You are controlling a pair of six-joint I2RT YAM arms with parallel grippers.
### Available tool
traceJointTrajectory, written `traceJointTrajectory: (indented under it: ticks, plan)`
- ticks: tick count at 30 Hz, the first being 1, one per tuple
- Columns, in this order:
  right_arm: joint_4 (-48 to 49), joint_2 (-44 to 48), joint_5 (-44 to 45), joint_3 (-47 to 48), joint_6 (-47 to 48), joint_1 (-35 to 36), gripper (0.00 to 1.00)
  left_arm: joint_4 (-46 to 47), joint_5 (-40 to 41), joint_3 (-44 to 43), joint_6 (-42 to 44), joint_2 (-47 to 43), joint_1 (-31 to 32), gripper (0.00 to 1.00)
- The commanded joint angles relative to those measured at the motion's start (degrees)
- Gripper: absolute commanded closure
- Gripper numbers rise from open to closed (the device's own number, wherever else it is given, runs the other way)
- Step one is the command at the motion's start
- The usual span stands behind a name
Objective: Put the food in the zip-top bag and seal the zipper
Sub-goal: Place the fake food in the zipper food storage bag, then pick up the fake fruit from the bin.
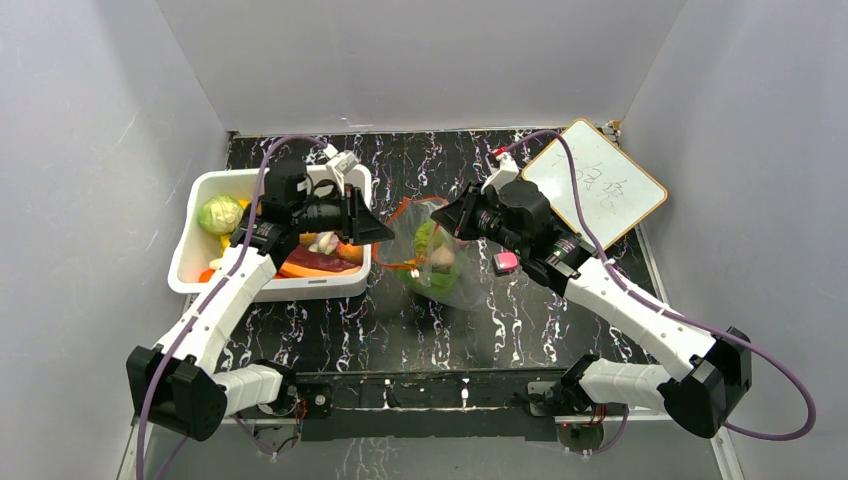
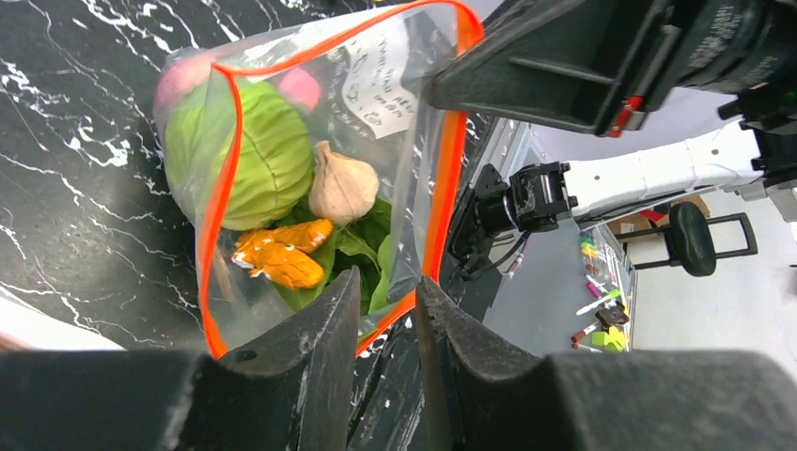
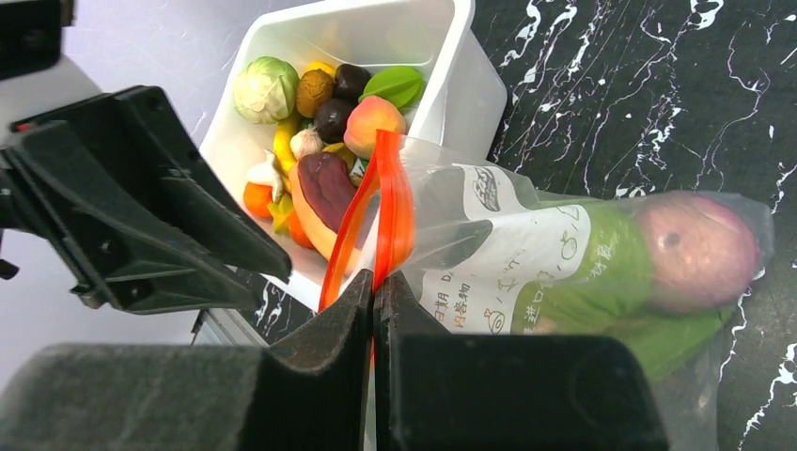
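The clear zip-top bag (image 1: 455,285) lies mid-table with its mouth open, and it also shows in the left wrist view (image 2: 254,310). Inside are a green cabbage (image 2: 268,155), a pale bulb (image 2: 343,188), an orange piece (image 2: 282,258) and green leaves (image 2: 362,249). The red-orange zipper (image 2: 218,188) rings the mouth. My left gripper (image 2: 387,301) is open, with its tips at the near zipper edge and the strip running across the gap. My right gripper (image 3: 374,282) is shut on the zipper (image 3: 395,197) at the bag's other side. A pinkish round fruit (image 3: 695,249) sits at the bag's bottom.
A white bin (image 1: 195,210) stands left of the bag. It holds a cabbage (image 3: 266,87), a peach (image 3: 371,120), an eggplant (image 3: 327,183) and other toy food. A small pink block (image 1: 507,262) lies right of the bag. A whiteboard (image 1: 595,185) leans at back right.
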State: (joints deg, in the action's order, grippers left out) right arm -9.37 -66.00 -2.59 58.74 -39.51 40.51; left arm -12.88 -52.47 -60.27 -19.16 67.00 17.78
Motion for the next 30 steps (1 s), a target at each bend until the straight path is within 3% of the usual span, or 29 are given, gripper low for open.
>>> traceJointTrajectory:
  ticks: [1, 5, 8, 15, 21, 30]
  plan:
    - [6.54, 2.26, -0.26, 2.7, -0.13, 0.3, 1.0, 0.87, 2.61, 0.12, -0.89, 0.58, 1.68, 0.71]
    - [5.42, 3.0, 0.5, 2.34, 0.11, 0.31, 1.0, -1.76, 7.76, -0.72, 0.08, -0.12, 1.82, 0.6]
    - [5.32, 3.62, 0.58, 1.63, 0.22, 0.27, 1.0, -4.42, 11.84, -1.6, 1.5, -0.91, 1.86, 0.45]
    - [4.65, 5.36, 0.68, 0.74, 0.51, 0.24, 1.0, -11.71, 28.84, -3.59, 3.2, -2.05, 1.84, 0.18]
    - [4.09, 7.46, 1.66, -0.65, 1.09, 0.27, 1.0, -16.02, 41.76, -6.44, 5.11, -1.67, 1.82, 0.02]
    - [4.16, 9.9, 1.53, -2.67, 2.48, 0.27, 1.0, -19.71, 61.18, -10.33, 6.48, 2.24, 1.01, 0.02]
